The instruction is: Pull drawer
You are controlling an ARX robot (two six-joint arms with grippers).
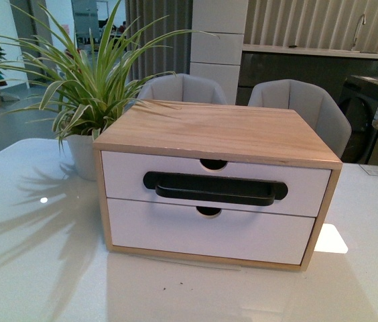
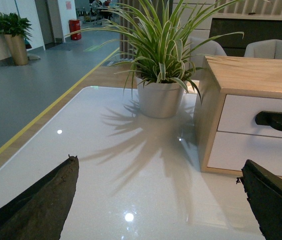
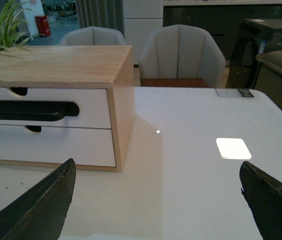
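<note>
Wide white-fronted drawer (image 1: 125, 178) with long black bar handle (image 1: 214, 188) sits shut, ahead-right of left gripper (image 2: 158, 169) and ahead-left of right gripper (image 3: 157, 166), both released with jaws spread, handle facing them for a straight pull.

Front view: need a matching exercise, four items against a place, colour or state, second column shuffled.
Column A
1. drawer
2. bar handle
3. potted plant
4. lower drawer front

Column B
a. stands at the left side of the cabinet
b. black
c. plain white, notch, no handle
d. shut, in the upper slot

Pairs: 1-d, 2-b, 3-a, 4-c
</note>
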